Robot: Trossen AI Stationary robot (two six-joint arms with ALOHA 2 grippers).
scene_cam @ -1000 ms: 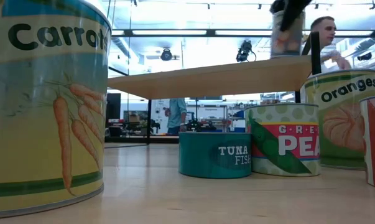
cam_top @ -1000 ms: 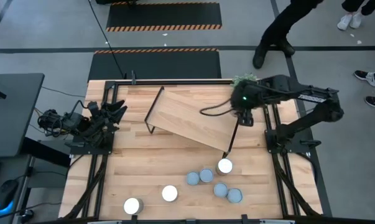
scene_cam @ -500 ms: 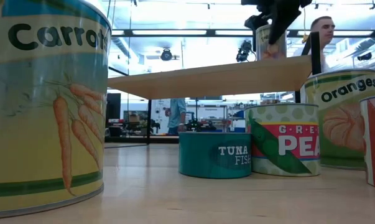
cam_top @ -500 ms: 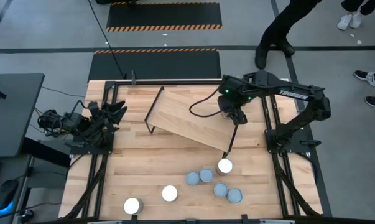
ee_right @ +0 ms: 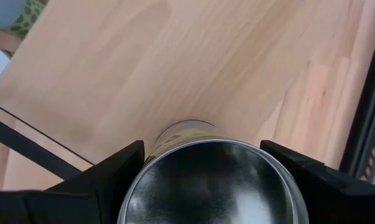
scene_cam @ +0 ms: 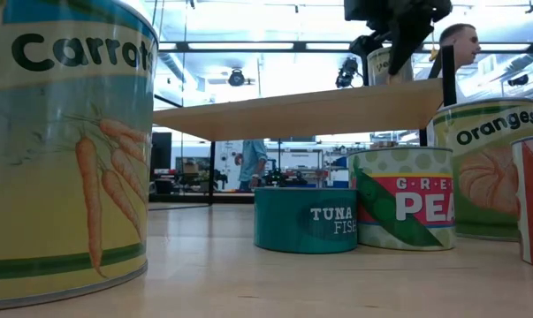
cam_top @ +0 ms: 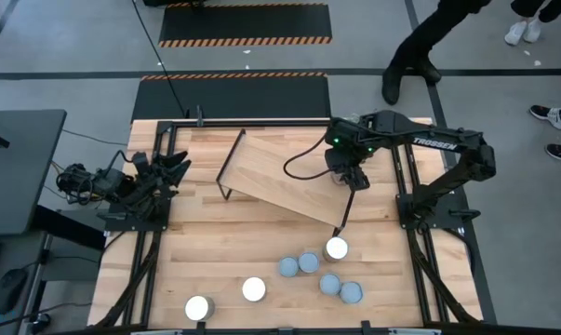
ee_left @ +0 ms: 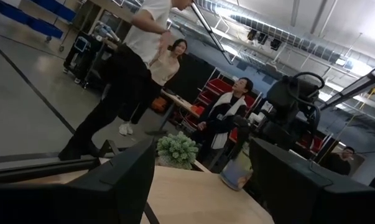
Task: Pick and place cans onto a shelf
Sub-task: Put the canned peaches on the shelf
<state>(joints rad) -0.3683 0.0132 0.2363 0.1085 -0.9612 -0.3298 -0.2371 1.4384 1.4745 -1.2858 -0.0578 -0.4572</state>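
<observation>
**Can held over the shelf's far corner**

Plank bench (cam_top: 215, 242) fills the high view, with grey floor and striped mats beyond it and a person's legs (cam_top: 429, 42) at the far edge. On the bench the shelf (cam_top: 280, 175) sits askew on black wire legs.

Right arm (cam_top: 447, 154) reaches in from its base, elbow folded, wrist bent down over the shelf's far right corner. Its jaws (cam_top: 353, 177) are closed on a can (ee_right: 212, 180): the right wrist view shows the shiny top between the two dark fingers (ee_right: 106, 171), with shelf wood beneath. In the low view the can (scene_cam: 392, 66) hangs at about the board's top face; whether it touches cannot be told.

Left arm (cam_top: 136, 181) lies folded at the bench's left edge, its jaws (ee_left: 203, 180) parted, as the left wrist view shows.

Seven cans wait on the near bench: four blue-grey ones (cam_top: 319, 274) clustered, a white-topped one (cam_top: 336, 248) just beside them by the shelf's near leg, two more white-topped (cam_top: 253, 289) (cam_top: 198, 307) apart to the left.

Against one second ago, the wrist has swung inward from beside the plant (ee_left: 176, 149) to over the shelf, and the can sits lower than half a second ago. The bench cans have not moved.
</observation>
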